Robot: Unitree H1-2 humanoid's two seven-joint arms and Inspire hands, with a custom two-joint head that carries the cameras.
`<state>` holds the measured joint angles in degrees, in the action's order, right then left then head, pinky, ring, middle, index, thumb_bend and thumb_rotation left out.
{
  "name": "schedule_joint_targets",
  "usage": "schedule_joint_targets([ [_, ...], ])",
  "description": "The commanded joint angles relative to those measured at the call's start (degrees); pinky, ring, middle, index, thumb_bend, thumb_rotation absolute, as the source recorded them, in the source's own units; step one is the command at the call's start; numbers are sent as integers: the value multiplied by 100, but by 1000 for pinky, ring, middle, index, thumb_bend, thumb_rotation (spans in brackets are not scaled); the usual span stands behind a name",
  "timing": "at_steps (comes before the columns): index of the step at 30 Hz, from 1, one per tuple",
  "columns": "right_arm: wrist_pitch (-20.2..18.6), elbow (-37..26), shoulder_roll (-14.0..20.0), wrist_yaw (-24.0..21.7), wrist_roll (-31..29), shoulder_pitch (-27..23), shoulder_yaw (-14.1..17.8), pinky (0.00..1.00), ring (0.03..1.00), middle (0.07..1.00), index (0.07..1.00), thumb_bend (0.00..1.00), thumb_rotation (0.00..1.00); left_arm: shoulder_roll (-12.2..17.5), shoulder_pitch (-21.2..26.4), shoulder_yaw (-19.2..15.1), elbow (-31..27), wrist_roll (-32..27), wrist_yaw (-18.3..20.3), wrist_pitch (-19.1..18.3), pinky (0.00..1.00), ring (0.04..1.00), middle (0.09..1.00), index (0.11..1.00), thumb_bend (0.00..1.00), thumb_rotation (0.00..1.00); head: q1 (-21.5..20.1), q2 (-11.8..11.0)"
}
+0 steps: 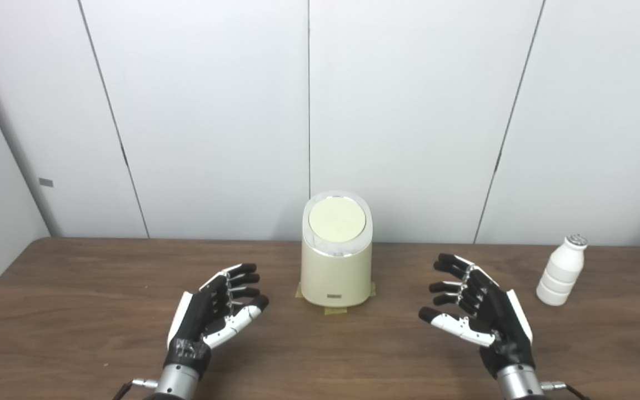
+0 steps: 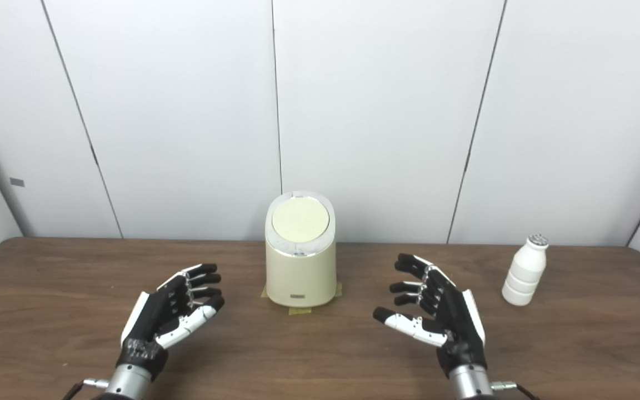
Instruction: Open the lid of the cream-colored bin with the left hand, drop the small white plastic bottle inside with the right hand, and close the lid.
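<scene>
The left hand (image 1: 217, 311) hovers empty, fingers spread, near the table's (image 1: 75, 311) front edge; the cream-colored bin (image 1: 335, 261), lid (image 1: 336, 219) closed, stands mid-table; the right hand (image 1: 478, 311) likewise spread and empty; the white bottle (image 1: 561, 270) stands upright toward the back right corner

Brown wood-grain table (image 1: 75, 311). White panelled wall (image 1: 214, 111) behind, dark vertical seams. Yellowish tape tabs (image 1: 335, 310) stuck on the tabletop.

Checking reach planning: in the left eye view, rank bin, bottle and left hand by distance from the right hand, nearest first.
From the right hand:
1. White bottle, to its right near the table's far edge.
2. Cream bin, to its left, centre, lid closed.
3. Left hand, beyond the bin, far left.
</scene>
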<state>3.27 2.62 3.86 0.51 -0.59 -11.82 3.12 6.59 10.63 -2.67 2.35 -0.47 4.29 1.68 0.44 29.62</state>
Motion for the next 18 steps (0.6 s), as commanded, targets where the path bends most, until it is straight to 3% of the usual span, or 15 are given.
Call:
schedule_joint_targets([
  [1, 175, -176, 2, 10, -18, -176, 15, 537, 610, 753, 731, 808, 162, 34, 243, -7, -121, 19, -46, 211, 552, 688, 749, 787, 711, 305, 6, 9],
  [18, 205, -138, 15, 3, 31, -180, -12, 506, 603, 755, 736, 790, 163, 18, 269, -42, -107, -41, -41, 233, 547, 686, 745, 781, 719, 299, 67, -5],
])
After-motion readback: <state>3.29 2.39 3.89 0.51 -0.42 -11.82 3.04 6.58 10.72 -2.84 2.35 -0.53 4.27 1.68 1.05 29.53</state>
